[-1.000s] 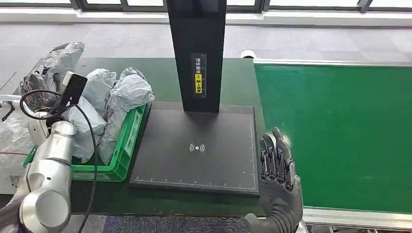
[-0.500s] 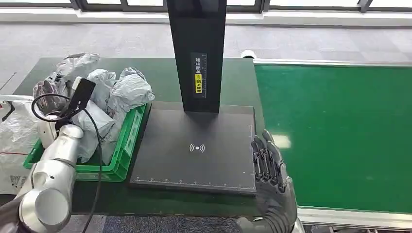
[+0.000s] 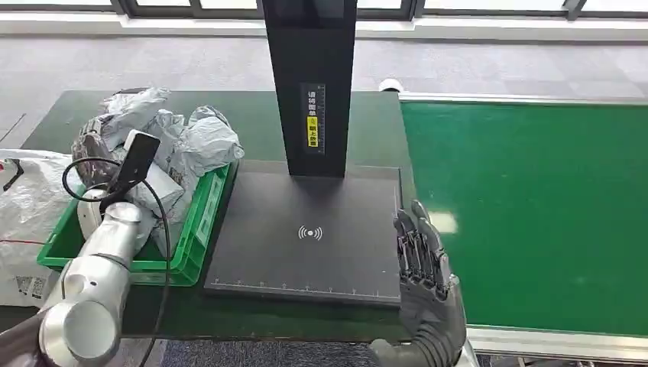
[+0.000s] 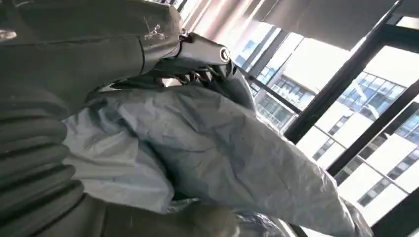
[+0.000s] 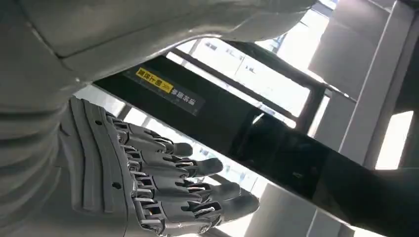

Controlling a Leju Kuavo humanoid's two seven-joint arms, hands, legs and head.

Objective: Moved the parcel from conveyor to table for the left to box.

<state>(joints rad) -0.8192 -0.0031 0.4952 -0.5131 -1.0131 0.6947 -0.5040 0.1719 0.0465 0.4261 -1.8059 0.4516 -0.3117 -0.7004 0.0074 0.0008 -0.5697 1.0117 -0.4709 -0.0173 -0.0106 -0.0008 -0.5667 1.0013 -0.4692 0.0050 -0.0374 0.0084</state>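
My left hand grips a crumpled grey plastic parcel. In the head view that parcel hangs over the far left end of the green crate, past my silver left arm. Several more grey parcels are heaped in the crate. My right hand is held flat and upright at the right edge of the black scanner pad, fingers straight and apart, holding nothing. The right wrist view shows the same spread fingers.
A black scanner column rises behind the pad. The green conveyor belt runs along the right. A white plastic bag lies left of the crate, on the dark green table.
My left arm has carried the grey parcel rightward, still over the crate's far left end. My right hand has drifted slightly left toward the pad's edge.
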